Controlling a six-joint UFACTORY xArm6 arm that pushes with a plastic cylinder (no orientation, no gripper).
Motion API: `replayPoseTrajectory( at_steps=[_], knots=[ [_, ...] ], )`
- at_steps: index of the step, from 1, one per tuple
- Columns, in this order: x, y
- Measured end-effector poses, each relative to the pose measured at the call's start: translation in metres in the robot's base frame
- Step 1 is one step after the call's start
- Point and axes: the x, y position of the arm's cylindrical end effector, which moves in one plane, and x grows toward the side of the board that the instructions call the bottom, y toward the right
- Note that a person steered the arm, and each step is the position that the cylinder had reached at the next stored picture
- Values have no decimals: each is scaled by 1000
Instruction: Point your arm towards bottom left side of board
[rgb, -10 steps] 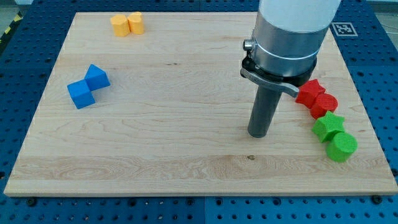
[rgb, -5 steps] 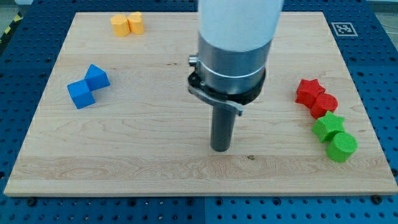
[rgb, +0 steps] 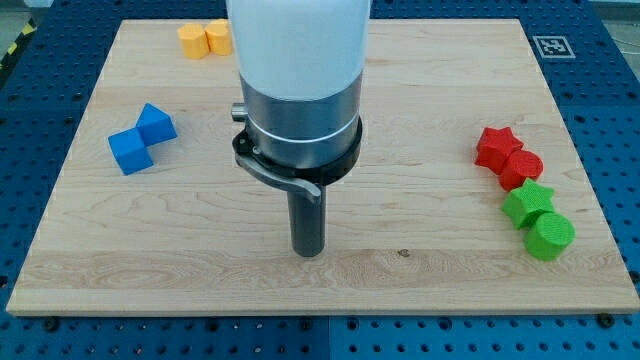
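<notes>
My tip (rgb: 308, 252), with no fingers, touches nothing near the board (rgb: 200, 270) bottom edge

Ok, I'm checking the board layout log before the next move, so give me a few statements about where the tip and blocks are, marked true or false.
1. My tip rests on bare wood, touching no block. True.
2. The two blue cubes lie at the view's right. False: they lie at the view's left.
3. The red star and red cylinder sit side by side. True.
4. The yellow blocks sit near the view's bottom edge. False: near the top edge.
5. The green blocks lie below the red ones. True.
</notes>
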Motion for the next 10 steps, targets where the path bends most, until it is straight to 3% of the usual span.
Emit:
replayPoseTrajectory(
  at_steps=[6, 10],
  knots=[
    [35, -53],
    [44, -151]
  ],
)
